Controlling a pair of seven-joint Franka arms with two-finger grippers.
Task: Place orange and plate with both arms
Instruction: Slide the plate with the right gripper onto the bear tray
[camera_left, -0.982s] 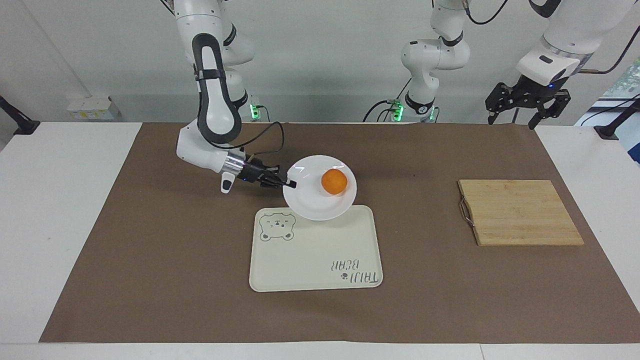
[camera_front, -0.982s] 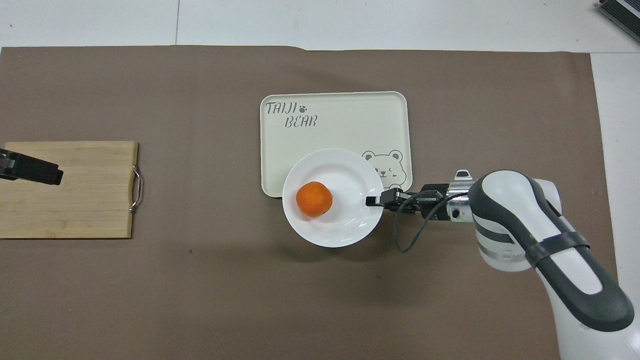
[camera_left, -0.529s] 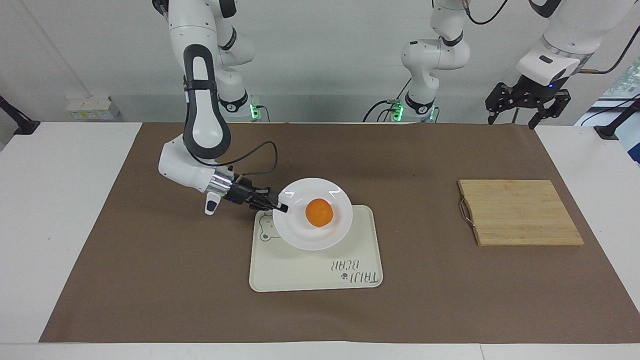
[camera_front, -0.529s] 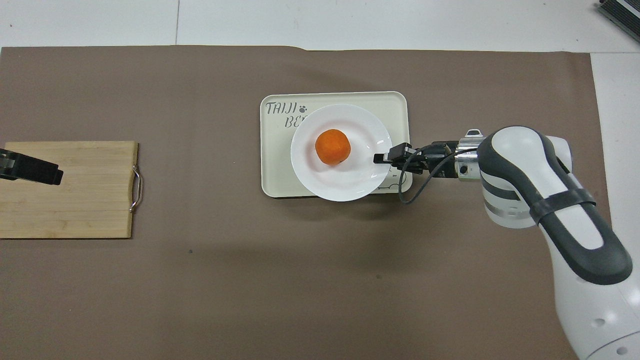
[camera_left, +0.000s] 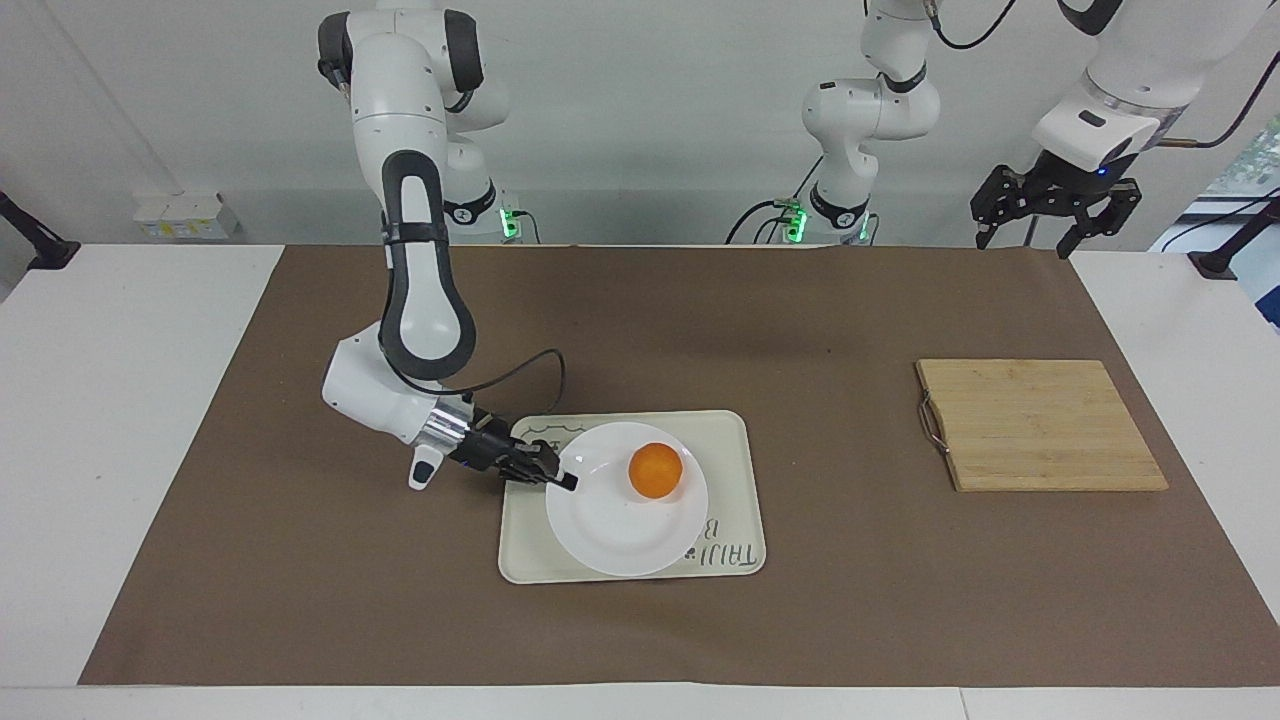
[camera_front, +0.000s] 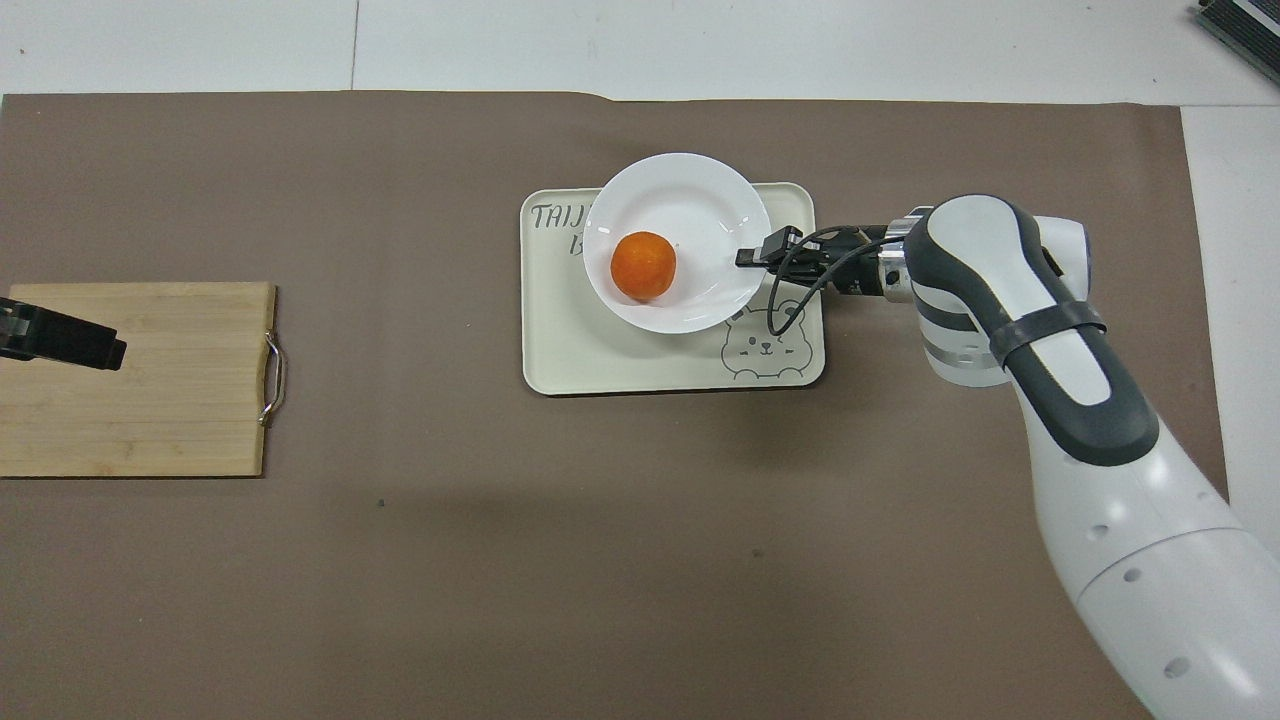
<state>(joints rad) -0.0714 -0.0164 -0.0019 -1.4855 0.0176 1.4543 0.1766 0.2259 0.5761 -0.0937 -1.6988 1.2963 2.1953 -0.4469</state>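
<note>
The plate (camera_front: 680, 215) covers part of the tray's lettering (camera_front: 550, 217); the left end effector (camera_front: 60, 338) is cut by the overhead view's edge.

Light is bright, even and diffuse, coming from above; no hard-edged shadows anywhere. My right arm (camera_left: 425, 300) throws a soft, smeared shadow on the brown mat (camera_front: 400, 560). Thin dark shadow line under the tray (camera_front: 560, 360) along its edge nearer me. Small white glints of glare on the plate (camera_front: 690, 190) rim, and a sheen on my arm shells. Green LEDs glow at my bases. Both views are sharp edge to edge, no motion blur; straight lines stay straight at the borders
</note>
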